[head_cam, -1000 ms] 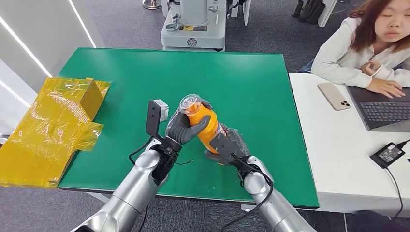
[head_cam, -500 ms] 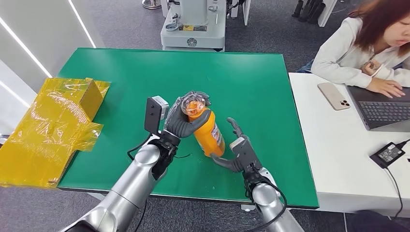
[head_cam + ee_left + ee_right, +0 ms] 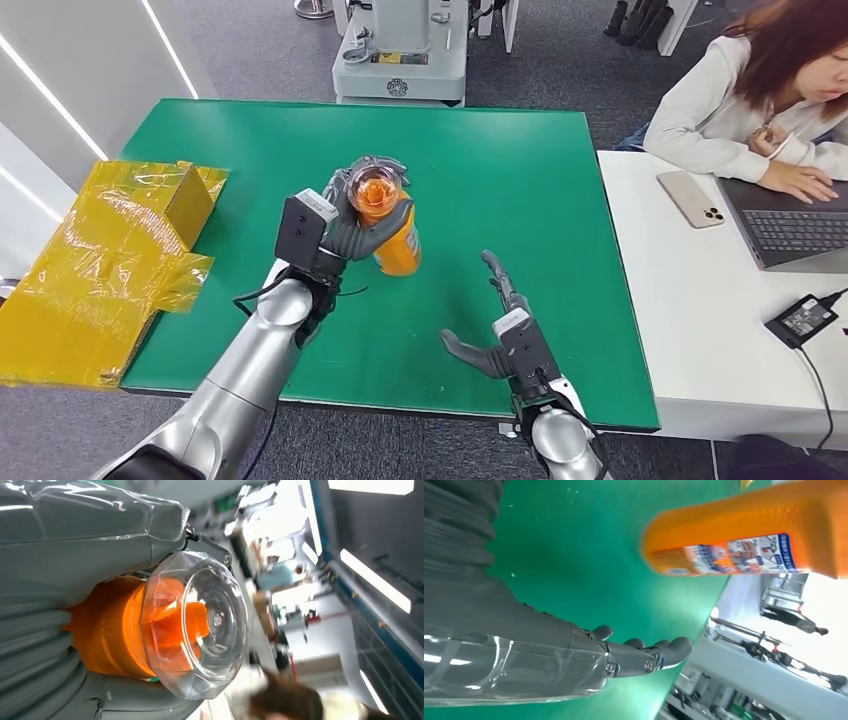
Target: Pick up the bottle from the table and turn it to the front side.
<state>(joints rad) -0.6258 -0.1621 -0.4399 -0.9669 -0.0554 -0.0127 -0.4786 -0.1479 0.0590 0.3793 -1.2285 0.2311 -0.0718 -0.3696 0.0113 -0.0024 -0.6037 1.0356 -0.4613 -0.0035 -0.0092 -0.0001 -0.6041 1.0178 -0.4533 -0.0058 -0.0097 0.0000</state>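
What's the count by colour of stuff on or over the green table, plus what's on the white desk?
Orange: 1, bottle held up by left hand
Yellow: 1, wrapped box
Beige: 1, phone
Grey: 1, laptop
Black: 1, power adapter
Total: 5

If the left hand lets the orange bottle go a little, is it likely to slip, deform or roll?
The orange bottle looks stiff: its sides keep their shape under the left hand. Its smooth plastic with a glossy label may be slippery, so a loose grip could let it slide. Its round body would probably roll if laid on the green table.
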